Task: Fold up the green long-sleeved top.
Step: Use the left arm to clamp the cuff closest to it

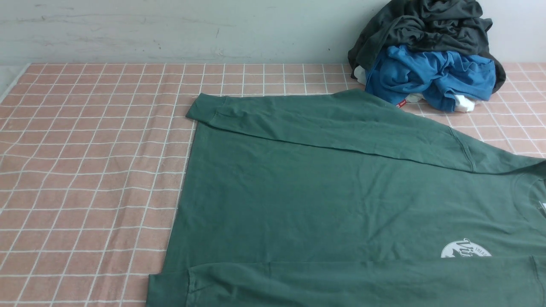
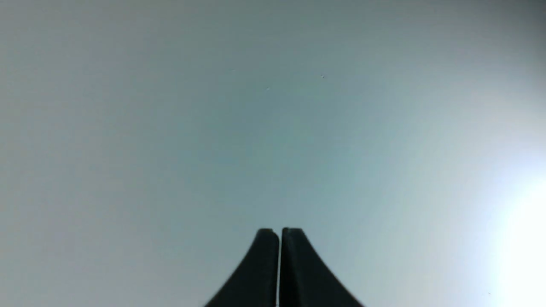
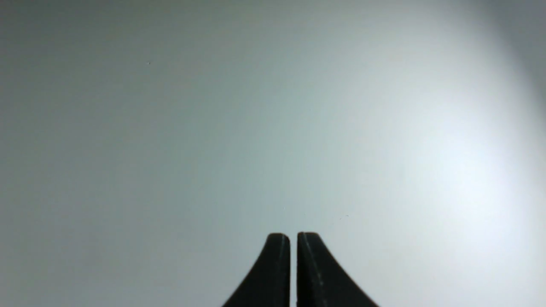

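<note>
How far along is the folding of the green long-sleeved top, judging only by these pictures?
Done: the green long-sleeved top lies flat on the checked cloth, with its far sleeve and near sleeve both laid in along the body.
In hand: nothing. The left gripper and right gripper are shut, empty and facing a blank surface.
Left: folding the body itself, which is spread at full length.

front: robot's side, looking toward 12 o'clock, down over pink white-gridded tablecloth (image 1: 85, 170) | left wrist: behind black left gripper (image 2: 280, 238), facing blank pale surface (image 2: 256, 106) | right wrist: likewise, black right gripper (image 3: 293, 243) | overlap: cannot tell
</note>
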Robot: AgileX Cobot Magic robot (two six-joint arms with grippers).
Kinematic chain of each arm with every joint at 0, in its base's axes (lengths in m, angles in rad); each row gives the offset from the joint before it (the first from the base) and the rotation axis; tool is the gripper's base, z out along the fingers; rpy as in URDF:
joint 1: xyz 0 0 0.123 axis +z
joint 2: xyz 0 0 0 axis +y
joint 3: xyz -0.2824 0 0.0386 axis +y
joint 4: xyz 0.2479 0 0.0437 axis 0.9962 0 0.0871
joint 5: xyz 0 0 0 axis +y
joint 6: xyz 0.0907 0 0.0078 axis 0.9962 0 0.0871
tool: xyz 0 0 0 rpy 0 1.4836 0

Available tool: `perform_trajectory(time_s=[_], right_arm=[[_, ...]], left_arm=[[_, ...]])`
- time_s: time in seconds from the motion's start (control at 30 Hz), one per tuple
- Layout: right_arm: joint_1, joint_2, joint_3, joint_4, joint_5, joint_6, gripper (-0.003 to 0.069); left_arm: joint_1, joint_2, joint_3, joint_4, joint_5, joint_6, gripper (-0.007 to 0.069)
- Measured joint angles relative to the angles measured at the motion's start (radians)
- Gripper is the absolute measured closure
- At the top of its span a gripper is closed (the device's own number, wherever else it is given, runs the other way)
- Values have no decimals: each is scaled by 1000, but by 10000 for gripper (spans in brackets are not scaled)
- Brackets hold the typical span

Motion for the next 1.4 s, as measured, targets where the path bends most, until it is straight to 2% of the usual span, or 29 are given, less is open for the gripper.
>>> perform_trajectory(time_s=[0.03, 0.07, 0.1, 0.17, 0.2, 0.23, 0.27, 0.33, 0.37, 0.4, 0.43, 0.5, 0.6, 0.67, 0.83, 0.93, 1.0, 1.1, 1.13, 1.17, 1.23, 1.33, 1.4], right_arm=[[0, 31, -56, -33, 66, 5, 655], [0, 84, -157, -78, 151, 15, 659], [0, 112, -186, -102, 196, 19, 661], [0, 220, -329, -198, 362, 20, 664], [0, 230, -352, -207, 378, 20, 664], [0, 320, -430, -283, 510, 18, 666], [0, 329, -447, -290, 524, 18, 666], [0, 424, -504, -323, 658, 16, 666], [0, 494, -533, -320, 785, 15, 666], [0, 502, -535, -314, 815, 15, 666], [6, 566, -544, -276, 932, 9, 666], [33, 629, -544, -216, 1047, -11, 666], [102, 723, -544, -87, 1189, -104, 666], [156, 805, -544, 8, 1265, -208, 666], [260, 957, -545, 214, 1308, -443, 666], [292, 1016, -546, 307, 1270, -541, 666], [295, 1039, -546, 347, 1242, -585, 666], [298, 1063, -547, 391, 1190, -656, 666], [298, 1063, -547, 393, 1186, -656, 666], [298, 1064, -548, 407, 1160, -675, 666], [298, 1064, -548, 418, 1143, -687, 666], [298, 1064, -549, 433, 1129, -693, 666], [298, 1064, -550, 440, 1120, -693, 666]], left_arm=[[0, 28, -47, 25, 58, -6, 628], [0, 95, -162, 104, 207, -27, 628], [0, 129, -209, 125, 271, -38, 628], [0, 266, -352, 212, 501, -94, 628], [0, 278, -362, 224, 542, -100, 628], [0, 390, -428, 261, 684, -133, 628], [0, 413, -437, 267, 714, -136, 628], [0, 500, -459, 288, 817, -149, 628], [0, 578, -462, 294, 868, -152, 628], [0, 597, -462, 294, 871, -154, 628], [0, 659, -462, 294, 888, -155, 628], [0, 742, -463, 281, 888, -155, 628], [-17, 858, -472, 206, 941, -133, 628], [-53, 948, -494, 136, 1027, -62, 627], [-170, 1178, -562, -50, 1209, 186, 627], [-199, 1298, -588, -145, 1242, 264, 596], [-199, 1359, -596, -178, 1245, 287, 554], [-199, 1459, -602, -208, 1240, 295, 439], [-199, 1464, -602, -210, 1240, 295, 422], [-199, 1508, -602, -211, 1229, 295, 360], [-199, 1545, -602, -212, 1221, 295, 304], [-199, 1593, -605, -214, 1191, 295, 290], [-199, 1606, -611, -214, 1178, 295, 332]])
